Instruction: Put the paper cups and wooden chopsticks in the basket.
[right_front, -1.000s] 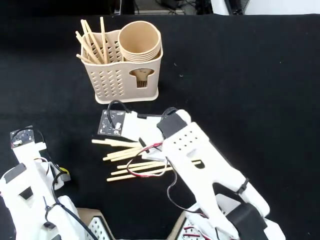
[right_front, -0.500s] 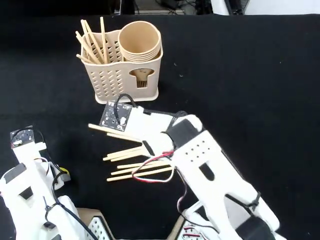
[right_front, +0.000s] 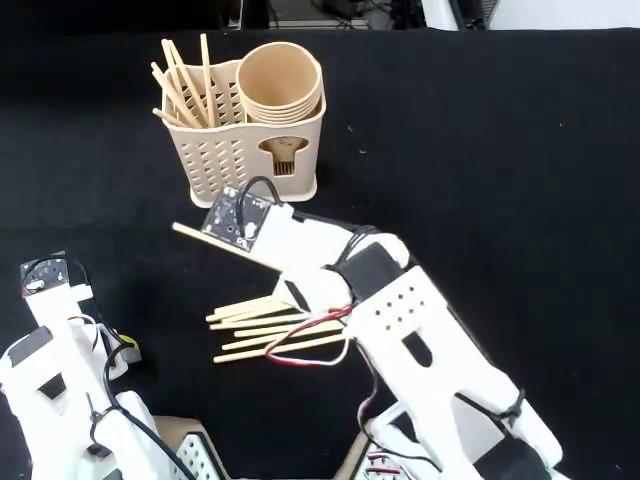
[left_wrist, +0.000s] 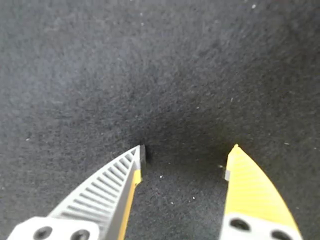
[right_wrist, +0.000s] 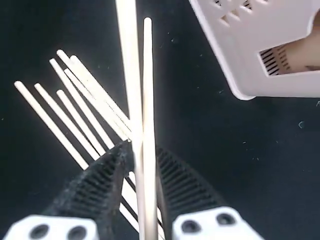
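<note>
A beige slotted basket (right_front: 245, 150) stands at the back left, with stacked paper cups (right_front: 279, 80) in one compartment and several chopsticks (right_front: 180, 85) in the other. My right gripper (right_front: 290, 290) is shut on two wooden chopsticks (right_front: 205, 240), raised off the cloth just in front of the basket. The right wrist view has the pair (right_wrist: 135, 75) clamped between the fingers (right_wrist: 141, 150), with the basket's corner (right_wrist: 260, 45) beyond. Several loose chopsticks (right_front: 260, 325) lie on the cloth under that arm. My left gripper (left_wrist: 187, 155) is open over bare black cloth at the near left.
Black cloth (right_front: 480, 180) covers the whole table, with wide free room to the right of the basket. The left arm (right_front: 50, 350) stands at the near left corner. A red and black cable (right_front: 300, 345) loops from the right arm over the loose chopsticks.
My right gripper has lifted the two chopsticks off the pile and carried them toward the basket, their free end swinging up and back. The left arm has kept still.
</note>
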